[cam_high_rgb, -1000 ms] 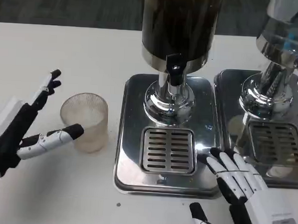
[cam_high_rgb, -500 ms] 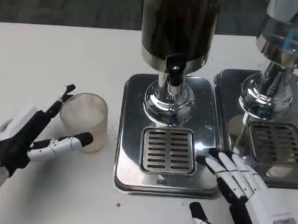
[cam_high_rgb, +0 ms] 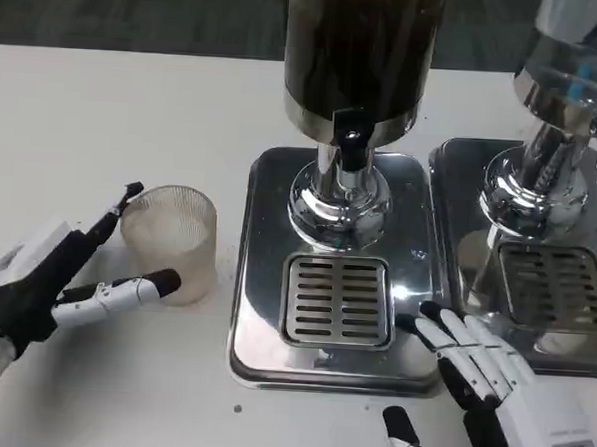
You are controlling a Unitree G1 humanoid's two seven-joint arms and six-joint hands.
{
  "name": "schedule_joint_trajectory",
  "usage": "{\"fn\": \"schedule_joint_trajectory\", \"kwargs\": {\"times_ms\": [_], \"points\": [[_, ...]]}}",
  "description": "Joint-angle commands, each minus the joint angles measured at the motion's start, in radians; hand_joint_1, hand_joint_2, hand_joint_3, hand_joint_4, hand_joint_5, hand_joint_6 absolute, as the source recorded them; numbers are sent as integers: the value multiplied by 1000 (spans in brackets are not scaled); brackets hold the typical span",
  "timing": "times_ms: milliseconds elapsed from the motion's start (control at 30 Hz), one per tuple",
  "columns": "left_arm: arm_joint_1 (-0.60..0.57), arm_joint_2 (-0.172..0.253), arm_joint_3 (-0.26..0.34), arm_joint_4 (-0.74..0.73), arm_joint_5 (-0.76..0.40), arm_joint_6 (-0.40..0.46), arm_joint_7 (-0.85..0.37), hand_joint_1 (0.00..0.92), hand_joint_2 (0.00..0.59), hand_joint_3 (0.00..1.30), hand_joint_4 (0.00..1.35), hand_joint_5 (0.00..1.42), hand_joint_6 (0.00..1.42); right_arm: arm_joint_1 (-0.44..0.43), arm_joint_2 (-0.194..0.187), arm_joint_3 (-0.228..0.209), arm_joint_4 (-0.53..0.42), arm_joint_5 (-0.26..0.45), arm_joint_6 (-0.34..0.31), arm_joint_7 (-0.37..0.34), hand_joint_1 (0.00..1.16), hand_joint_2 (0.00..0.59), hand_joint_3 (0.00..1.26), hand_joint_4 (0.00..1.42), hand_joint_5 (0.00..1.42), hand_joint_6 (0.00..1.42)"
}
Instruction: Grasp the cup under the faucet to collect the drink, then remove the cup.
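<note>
Translucent ribbed plastic cup (cam_high_rgb: 169, 241) stands upright on the white table (cam_high_rgb: 104, 113), left of the shiny steel drip tray (cam_high_rgb: 261, 357) and not under the black faucet (cam_high_rgb: 349, 138). Cup looks empty. Left hand (cam_high_rgb: 45, 280) is at the cup's left side, fingers spread: one fingertip at the rim's left edge, thumb against the lower front wall; cannot tell if it really grips, nothing lifted. Right hand (cam_high_rgb: 481, 368) hovers over the tray's front right corner, fingers extended and apart, holding nothing. Dark cylindrical drink dispenser tank (cam_high_rgb: 360, 46) sits above the chrome pedestal (cam_high_rgb: 338, 201), filled with dark liquid. Slotted grate (cam_high_rgb: 337, 301) under the faucet is bare. Second steel dispenser (cam_high_rgb: 563, 147) stands just right, with its own tray.
</note>
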Motion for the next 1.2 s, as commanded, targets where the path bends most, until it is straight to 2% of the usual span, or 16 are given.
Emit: {"fn": "schedule_joint_trajectory", "kwargs": {"times_ms": [33, 467, 833, 1200], "points": [[-17, 4, -20, -7, 27, 28, 13, 140, 12, 0, 0, 30, 10, 8, 5, -7, -7, 9, -14, -1, 355, 437, 215, 119, 121, 174], [-40, -20, -77, -56, 123, 96, 104, 123, 11, 0, 0, 35, 10, 11, 13, -8, -7, 15, -15, -5, 360, 445, 219, 131, 139, 176], [-83, -35, -131, -26, 182, 142, 166, 108, 12, 0, 0, 41, 10, 21, 9, -25, -12, 23, -21, -2, 360, 452, 228, 141, 155, 181], [-81, -44, -178, -52, 276, 229, 289, 97, 24, 0, 0, 81, 42, 39, 20, -34, -25, 32, -29, 5, 323, 454, 242, 151, 159, 192]]}}
